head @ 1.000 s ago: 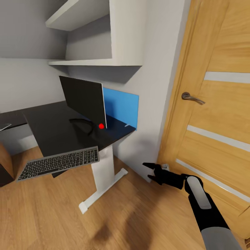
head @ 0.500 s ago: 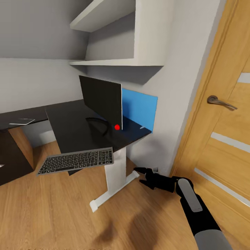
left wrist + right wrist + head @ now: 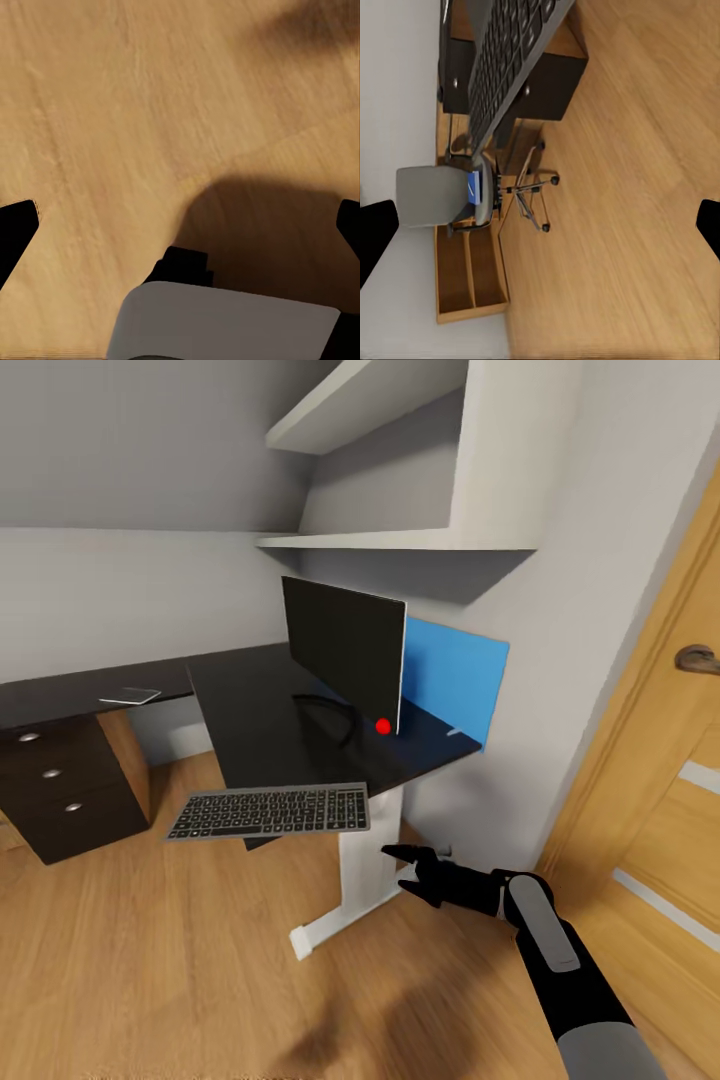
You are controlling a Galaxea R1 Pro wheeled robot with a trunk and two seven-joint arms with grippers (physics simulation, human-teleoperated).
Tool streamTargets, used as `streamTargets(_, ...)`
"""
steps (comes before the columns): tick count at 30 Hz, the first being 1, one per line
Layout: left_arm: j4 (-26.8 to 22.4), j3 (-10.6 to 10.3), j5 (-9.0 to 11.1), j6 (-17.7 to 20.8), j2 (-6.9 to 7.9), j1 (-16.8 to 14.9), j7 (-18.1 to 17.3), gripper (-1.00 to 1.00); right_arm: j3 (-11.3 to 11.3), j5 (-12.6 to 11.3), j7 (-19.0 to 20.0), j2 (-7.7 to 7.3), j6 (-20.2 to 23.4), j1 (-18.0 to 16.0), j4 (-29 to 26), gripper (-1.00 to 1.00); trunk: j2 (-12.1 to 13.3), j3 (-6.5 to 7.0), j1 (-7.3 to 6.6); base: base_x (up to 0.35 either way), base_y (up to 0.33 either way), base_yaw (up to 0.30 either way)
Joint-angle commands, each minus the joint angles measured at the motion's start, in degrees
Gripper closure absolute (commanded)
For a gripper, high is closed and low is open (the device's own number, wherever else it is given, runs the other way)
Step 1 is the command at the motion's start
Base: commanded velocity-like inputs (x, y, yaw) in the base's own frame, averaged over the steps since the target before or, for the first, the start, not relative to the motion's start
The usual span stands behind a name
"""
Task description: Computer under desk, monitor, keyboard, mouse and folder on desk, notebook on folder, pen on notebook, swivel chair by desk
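Keyboard [image 3: 268,812] overhangs the desk [image 3: 270,710] front edge below the monitor [image 3: 343,652]; right gripper [image 3: 405,867] spread and empty, so approach level and push it fully on.

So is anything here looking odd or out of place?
Yes. The keyboard appears to hang in mid-air in front of the desk, below its top, with nothing visibly holding it. A blue panel stands upright behind the monitor, against the wall. The right gripper is open, holding nothing.
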Motion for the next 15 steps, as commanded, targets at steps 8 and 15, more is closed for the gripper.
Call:
streamTargets(8, -0.1, -0.5, 0.3, -0.1, 0.01, 0.0, 0.4, -1.00, 0.0, 0.1, 0.1, -0.06, 0.2, 0.0, 0.0, -1.00, 0.0, -0.05, -0.01, 0.000, 0.000, 0.256)
streamTargets(15, -0.1, -0.5, 0.3, -0.1, 0.01, 0.0, 0.4, -1.00, 0.0, 0.1, 0.2, -0.26, 0.2, 0.0, 0.0, -1.00, 0.0, -0.05, -0.01, 0.000, 0.000, 0.212)
